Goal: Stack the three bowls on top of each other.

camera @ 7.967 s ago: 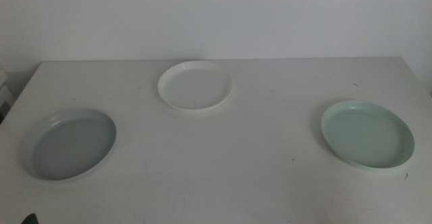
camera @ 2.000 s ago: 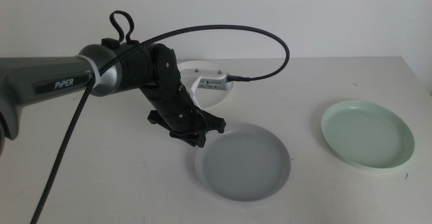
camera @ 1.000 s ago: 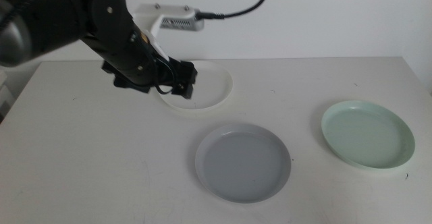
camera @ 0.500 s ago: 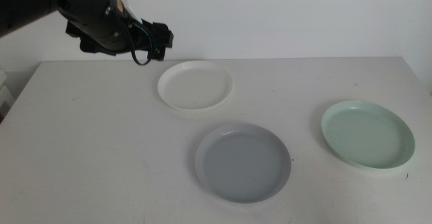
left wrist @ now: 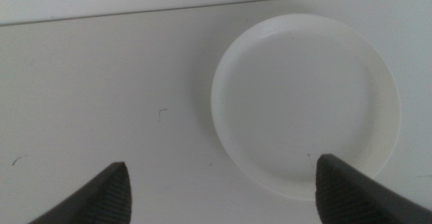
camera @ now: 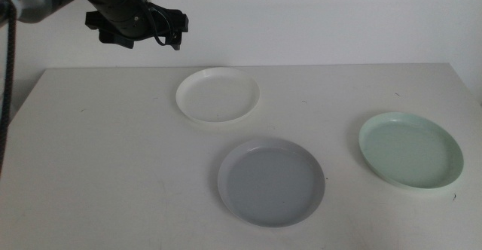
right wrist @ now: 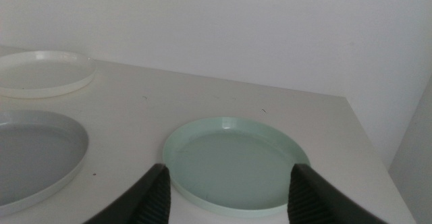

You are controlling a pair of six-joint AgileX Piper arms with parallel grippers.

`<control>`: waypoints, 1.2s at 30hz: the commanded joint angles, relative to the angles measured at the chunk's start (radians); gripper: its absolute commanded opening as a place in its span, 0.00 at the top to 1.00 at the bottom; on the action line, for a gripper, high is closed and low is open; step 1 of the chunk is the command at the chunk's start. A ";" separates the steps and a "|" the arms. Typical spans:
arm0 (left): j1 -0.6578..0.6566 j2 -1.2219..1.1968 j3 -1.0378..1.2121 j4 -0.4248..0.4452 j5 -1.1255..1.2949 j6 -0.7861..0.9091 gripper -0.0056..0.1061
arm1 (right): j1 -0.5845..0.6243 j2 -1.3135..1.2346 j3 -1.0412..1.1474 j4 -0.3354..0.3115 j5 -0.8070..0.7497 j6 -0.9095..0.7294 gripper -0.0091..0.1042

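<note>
Bowls unstacked on the table (camera: 113, 152): white bowl (camera: 218, 95) upper centre, grey bowl (camera: 271, 180) lower centre, mint bowl (camera: 410, 151) right; probably light, stiff, slick, best pinched at the low rim; left tool (camera: 170, 33) upper left, spread wide; right tool (right wrist: 226, 193) also apart.

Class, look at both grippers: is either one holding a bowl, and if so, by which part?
Nothing is held. The left gripper hangs open above the white bowl; the right gripper waits open near the mint green bowl. The pale grey bowl lies free.
</note>
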 commanded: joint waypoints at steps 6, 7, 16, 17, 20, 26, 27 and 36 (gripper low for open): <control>0.037 0.104 -0.169 -0.088 -0.032 0.052 0.01 | -0.004 0.011 -0.007 -0.010 -0.075 -0.004 0.52; 0.043 0.124 -0.185 -0.095 -0.031 0.058 0.01 | -0.004 0.011 -0.007 -0.010 -0.075 -0.004 0.52; 0.064 0.280 -0.269 -0.159 -0.041 0.084 0.01 | -0.004 0.011 -0.007 -0.010 -0.075 -0.004 0.52; 0.064 0.290 -0.269 -0.166 -0.047 0.089 0.01 | -0.004 0.011 -0.007 -0.010 -0.075 -0.004 0.52; 0.066 0.323 -0.269 -0.179 -0.069 0.109 0.01 | -0.004 0.011 -0.007 -0.010 -0.075 -0.004 0.52; 0.066 0.374 -0.269 -0.180 -0.111 0.117 0.01 | -0.004 0.011 -0.007 -0.010 -0.075 -0.004 0.52; 0.066 0.383 -0.269 -0.180 -0.117 0.117 0.01 | -0.004 0.011 -0.007 -0.010 -0.075 -0.004 0.52; 0.066 0.438 -0.269 -0.217 -0.145 0.117 0.23 | -0.004 0.011 -0.007 -0.010 -0.075 -0.004 0.52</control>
